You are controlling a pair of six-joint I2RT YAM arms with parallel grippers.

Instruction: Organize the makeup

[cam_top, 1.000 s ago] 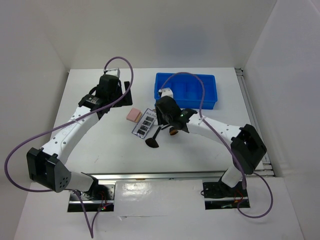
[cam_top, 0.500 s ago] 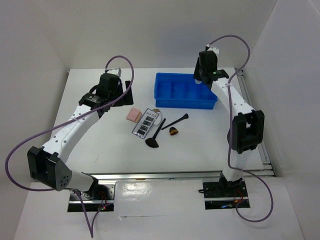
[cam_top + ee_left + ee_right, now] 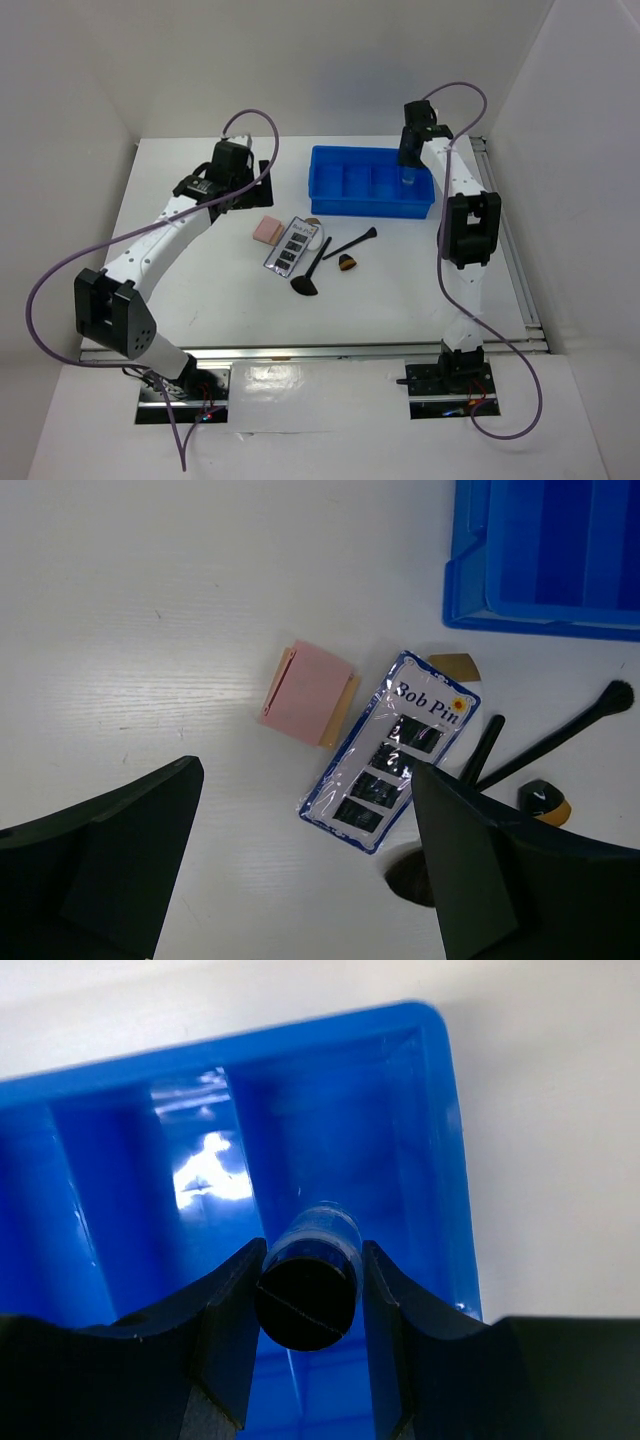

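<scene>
Now we hold a black-capped tube [image 3: 306,1298], likely light, stiff and slick, pinched by its sides in our right tool [image 3: 308,1260] over the blue bin's [image 3: 458,1160] right-end compartment, upper right of the top view, our left tool [image 3: 305,775] gaping above the soft pink sponge [image 3: 310,692].

The blue-edged card [image 3: 390,752] lying on the worktop between the left fingers [image 3: 100,870] is showing "Bob Pin" across its top end. Nothing else is reading legibly.
</scene>
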